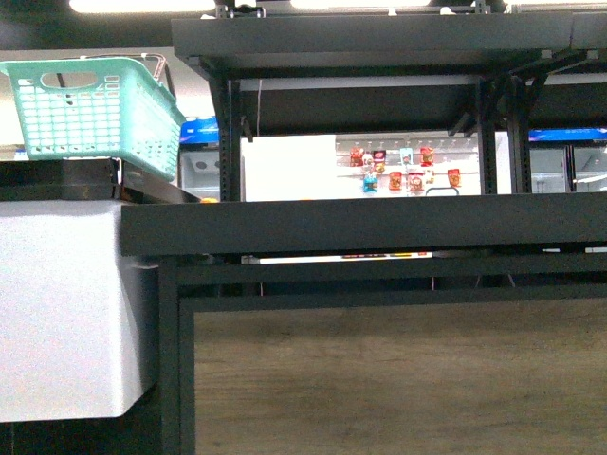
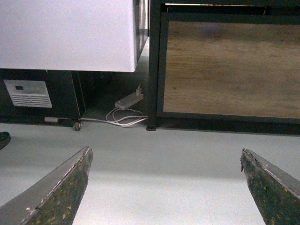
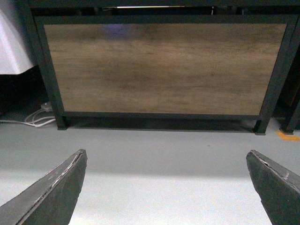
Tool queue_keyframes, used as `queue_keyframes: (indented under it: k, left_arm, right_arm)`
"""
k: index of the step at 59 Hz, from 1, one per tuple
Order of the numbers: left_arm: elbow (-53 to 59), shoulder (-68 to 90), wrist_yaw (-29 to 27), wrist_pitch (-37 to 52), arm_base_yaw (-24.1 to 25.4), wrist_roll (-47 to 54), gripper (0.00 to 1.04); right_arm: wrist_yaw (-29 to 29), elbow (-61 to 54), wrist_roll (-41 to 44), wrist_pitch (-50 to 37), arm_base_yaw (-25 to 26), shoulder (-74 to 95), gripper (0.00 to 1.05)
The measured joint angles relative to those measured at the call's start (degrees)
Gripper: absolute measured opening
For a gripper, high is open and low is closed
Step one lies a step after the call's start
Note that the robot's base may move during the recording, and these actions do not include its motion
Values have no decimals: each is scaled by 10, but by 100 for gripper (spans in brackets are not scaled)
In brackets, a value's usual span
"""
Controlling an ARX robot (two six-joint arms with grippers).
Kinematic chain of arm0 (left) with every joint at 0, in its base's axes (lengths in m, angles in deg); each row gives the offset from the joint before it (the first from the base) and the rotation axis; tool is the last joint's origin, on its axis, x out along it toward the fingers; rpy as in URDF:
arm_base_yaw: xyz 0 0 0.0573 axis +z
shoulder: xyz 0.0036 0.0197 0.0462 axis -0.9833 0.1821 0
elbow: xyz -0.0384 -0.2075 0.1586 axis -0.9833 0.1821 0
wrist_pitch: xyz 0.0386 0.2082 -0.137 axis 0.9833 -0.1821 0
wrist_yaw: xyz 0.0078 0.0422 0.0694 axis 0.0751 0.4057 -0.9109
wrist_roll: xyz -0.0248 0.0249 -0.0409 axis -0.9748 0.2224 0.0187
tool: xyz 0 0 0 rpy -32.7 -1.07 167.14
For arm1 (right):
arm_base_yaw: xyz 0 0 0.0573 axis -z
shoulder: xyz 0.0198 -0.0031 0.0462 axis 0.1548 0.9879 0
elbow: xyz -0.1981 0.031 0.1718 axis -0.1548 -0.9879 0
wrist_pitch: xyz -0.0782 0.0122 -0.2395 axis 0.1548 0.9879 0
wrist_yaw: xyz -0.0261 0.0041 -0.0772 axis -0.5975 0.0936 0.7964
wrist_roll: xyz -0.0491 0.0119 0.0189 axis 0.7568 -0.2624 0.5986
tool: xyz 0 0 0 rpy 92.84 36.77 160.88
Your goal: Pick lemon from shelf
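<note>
Wrist views: left pincer, right pincer agape, facing shelf.

I've got the shelf filling my front view. Its broad dark tier runs straight across, and the only way in is the wide slot between that tier and the one above. Upright posts fence that slot, one at the left and a pair to the right. Below the tier, a wooden panel closes the front off completely. On the left, a white cabinet stands just beside the shelf, with a teal basket tilted higher up. Down low, both wrist views give me bare floor ahead of the left gripper and the right gripper, both spread wide. A white cable lies by the shelf foot.
</note>
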Motion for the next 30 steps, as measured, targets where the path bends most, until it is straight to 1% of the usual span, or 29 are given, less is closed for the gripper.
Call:
queue_keyframes:
  k: [30]
  left_arm:
    - [0,0,-1,0,0,0,97]
  right_arm:
    - [0,0,0,0,0,0,102]
